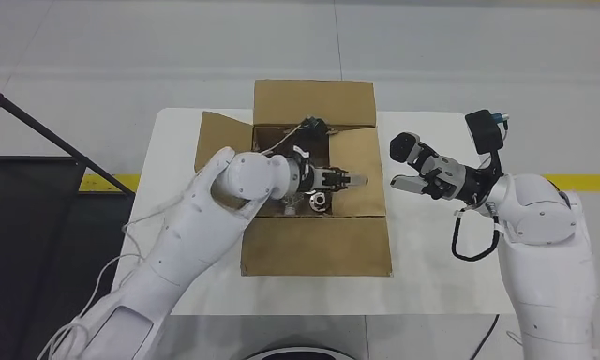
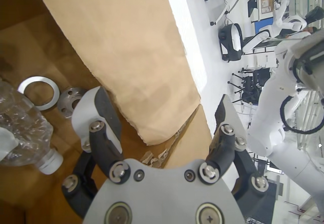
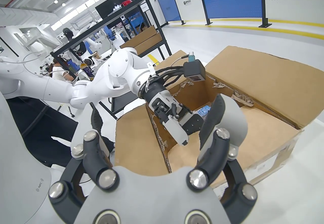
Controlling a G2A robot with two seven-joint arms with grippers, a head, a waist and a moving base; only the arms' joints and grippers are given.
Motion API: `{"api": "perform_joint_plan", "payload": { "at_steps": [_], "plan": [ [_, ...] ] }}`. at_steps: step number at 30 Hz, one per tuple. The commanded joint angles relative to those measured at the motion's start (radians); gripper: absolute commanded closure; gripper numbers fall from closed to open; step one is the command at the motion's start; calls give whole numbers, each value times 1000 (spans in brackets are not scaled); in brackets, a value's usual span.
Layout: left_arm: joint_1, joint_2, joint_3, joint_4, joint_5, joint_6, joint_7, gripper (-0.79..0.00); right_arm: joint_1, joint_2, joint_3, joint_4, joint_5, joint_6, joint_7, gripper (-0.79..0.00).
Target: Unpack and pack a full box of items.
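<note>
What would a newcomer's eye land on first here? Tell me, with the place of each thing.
The open cardboard box in the middle of the white table, flaps spread, with the left pincer open over its opening. Inside lie a crumpled clear plastic bottle and a metal ring beside it. The right pincer hangs open over the table, off the box's right side.

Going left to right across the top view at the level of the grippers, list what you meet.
In order: table's bare left part → box's left flap → left gripper, open → right gripper, open.
</note>
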Motion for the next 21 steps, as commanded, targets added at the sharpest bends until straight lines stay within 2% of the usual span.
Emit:
{"api": "perform_joint_plan", "payload": {
  "at_steps": [1,6,11,21],
  "plan": [
    [-10,-6,12,29,-17,4,13,-785,0,0,0,0,0,0,0,-785],
    [-32,-21,42,85,-46,8,44,-785,0,0,0,0,0,0,0,-785],
    [-31,-27,47,99,-69,-9,63,-785,0,0,0,0,0,0,0,-785],
    [16,-10,-1,-3,-44,0,69,-785,-4,0,0,-5,-3,7,-13,-785]
  ]
}}
